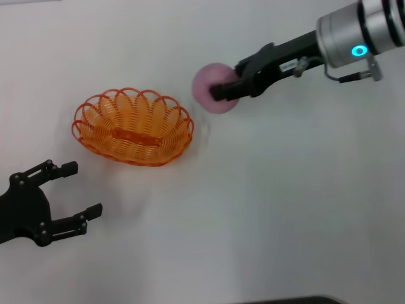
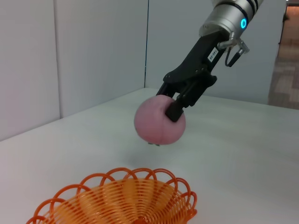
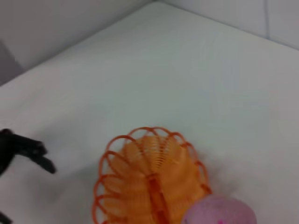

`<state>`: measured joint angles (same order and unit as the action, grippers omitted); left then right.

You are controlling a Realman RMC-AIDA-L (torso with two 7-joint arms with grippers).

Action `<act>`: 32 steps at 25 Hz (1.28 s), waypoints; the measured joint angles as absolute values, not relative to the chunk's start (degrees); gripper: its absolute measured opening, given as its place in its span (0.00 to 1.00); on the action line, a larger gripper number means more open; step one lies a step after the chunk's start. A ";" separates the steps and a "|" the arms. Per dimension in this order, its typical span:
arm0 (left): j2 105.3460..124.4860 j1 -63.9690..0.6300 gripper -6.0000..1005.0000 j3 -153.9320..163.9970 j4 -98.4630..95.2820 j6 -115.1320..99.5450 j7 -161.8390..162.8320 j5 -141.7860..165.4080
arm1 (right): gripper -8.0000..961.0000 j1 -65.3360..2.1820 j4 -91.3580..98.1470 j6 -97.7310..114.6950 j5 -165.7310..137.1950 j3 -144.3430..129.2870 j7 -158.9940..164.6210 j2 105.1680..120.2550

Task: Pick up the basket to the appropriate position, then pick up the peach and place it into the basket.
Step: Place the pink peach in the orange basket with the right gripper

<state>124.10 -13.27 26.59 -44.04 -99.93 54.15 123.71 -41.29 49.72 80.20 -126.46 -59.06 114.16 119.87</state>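
The orange wire basket [image 1: 133, 126] rests on the white table left of centre, with nothing in it; it also shows in the left wrist view [image 2: 126, 200] and the right wrist view [image 3: 152, 182]. My right gripper [image 1: 226, 90] is shut on the pink peach [image 1: 212, 85], holding it in the air just off the basket's right end. From the left wrist view the peach [image 2: 156, 120] hangs clear above the table beyond the basket. The peach [image 3: 219, 212] also fills a corner of the right wrist view. My left gripper [image 1: 81, 190] stands open near the front left, apart from the basket.
The white table [image 1: 285, 209] runs bare to the right and front. Pale walls [image 2: 70, 51] rise behind the table's far edge in the left wrist view. A dark edge [image 1: 297, 300] shows at the very front.
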 joint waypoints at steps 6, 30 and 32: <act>124.10 -13.27 0.87 26.54 -44.04 -99.93 54.18 123.72 | 0.48 -42.10 47.65 78.70 -118.73 -66.46 111.34 120.07; 124.10 -13.46 0.87 26.54 -43.77 -99.22 54.05 123.39 | 0.49 -47.17 35.53 67.75 -111.10 -75.82 104.53 120.44; 124.10 -13.45 0.87 26.52 -43.86 -99.22 54.05 123.39 | 0.49 -47.27 35.08 67.29 -110.96 -76.26 104.52 120.48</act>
<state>124.10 -13.45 26.52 -43.86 -99.22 54.05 123.39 -47.27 35.08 67.29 -110.96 -76.26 104.52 120.48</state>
